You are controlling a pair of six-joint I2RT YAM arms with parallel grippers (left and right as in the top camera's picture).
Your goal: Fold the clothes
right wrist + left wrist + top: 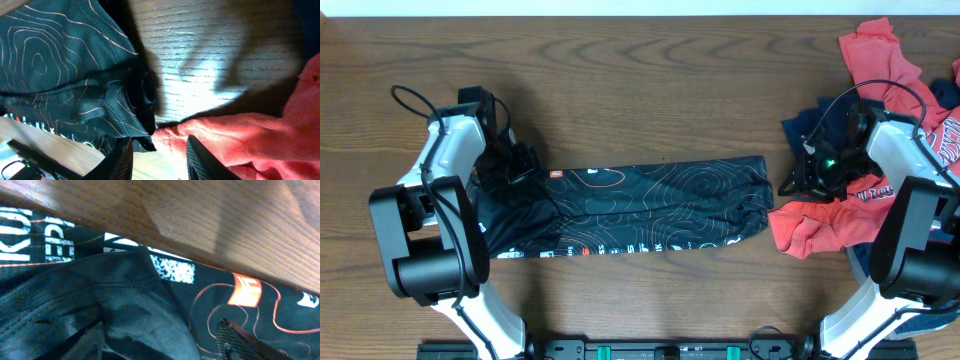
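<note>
The black jersey (650, 200) with wavy contour lines lies folded into a long strip across the middle of the table. My left gripper (520, 165) hovers over its left end. In the left wrist view both fingertips show beside a raised fold of the jersey (125, 310). My right gripper (788, 183) is at the strip's right end. Its jaws (160, 162) stand apart over wood, with the jersey's (50, 65) hem corner and the red tee's (240, 140) edge lying loose between them.
A heap of clothes fills the right side: the red tee (810, 225) at the front, a navy garment (820, 125) behind it and more red cloth (875, 55) at the far right corner. Bare wooden table (650, 90) shows behind the jersey.
</note>
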